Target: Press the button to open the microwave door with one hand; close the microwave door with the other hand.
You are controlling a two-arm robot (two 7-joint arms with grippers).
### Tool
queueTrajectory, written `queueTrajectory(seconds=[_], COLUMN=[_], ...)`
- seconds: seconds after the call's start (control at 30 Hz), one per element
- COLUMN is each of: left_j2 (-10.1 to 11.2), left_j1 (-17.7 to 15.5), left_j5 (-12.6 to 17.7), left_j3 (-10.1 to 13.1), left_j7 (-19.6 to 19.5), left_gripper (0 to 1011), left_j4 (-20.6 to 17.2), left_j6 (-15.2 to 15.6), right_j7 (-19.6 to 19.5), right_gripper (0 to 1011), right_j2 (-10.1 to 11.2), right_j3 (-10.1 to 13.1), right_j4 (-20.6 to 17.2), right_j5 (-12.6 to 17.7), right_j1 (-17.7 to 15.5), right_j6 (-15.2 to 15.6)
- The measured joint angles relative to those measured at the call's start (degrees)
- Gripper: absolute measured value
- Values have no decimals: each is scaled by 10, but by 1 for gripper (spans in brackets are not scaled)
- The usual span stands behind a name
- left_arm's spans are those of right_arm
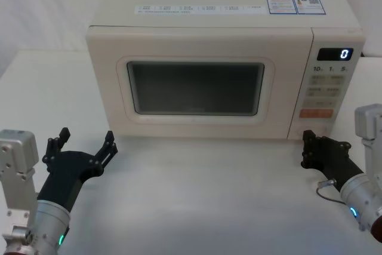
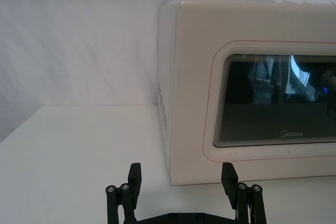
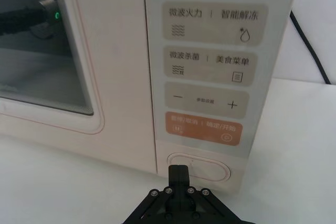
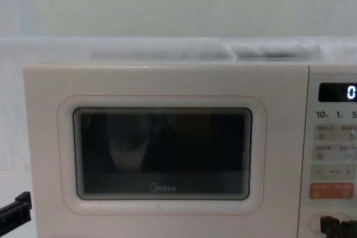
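The microwave door (image 1: 196, 91) was shut flat on the front of the cream microwave (image 1: 221, 28), which sat on the white surface (image 1: 197, 195). The right tool (image 3: 178, 174) had its two fingers pressed together into one black tip, right in front of the button (image 3: 210, 169) at the bottom of the control panel (image 3: 207, 72); I could not tell if it was touching. The left tool (image 1: 85, 143) waited low near the microwave's front left corner, with its fingers wide apart and nothing in them.
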Motion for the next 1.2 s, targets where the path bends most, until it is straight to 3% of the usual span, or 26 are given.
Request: queueTrajectory(seconds=[0.3, 1.2], left_j2=[0, 0], left_j1=[0, 0], left_j5=[0, 0], left_j3=[0, 0], left_j7=[0, 0], left_gripper=[1001, 1001], left_j4=[0, 0], left_j6=[0, 0], right_j7=[-1, -11], right_gripper=[0, 0], right_j2=[-14, -31], right_j3=[6, 15], right_j4=[32, 50], right_j5=[1, -5], right_j1=[15, 23], right_j6=[-13, -25])
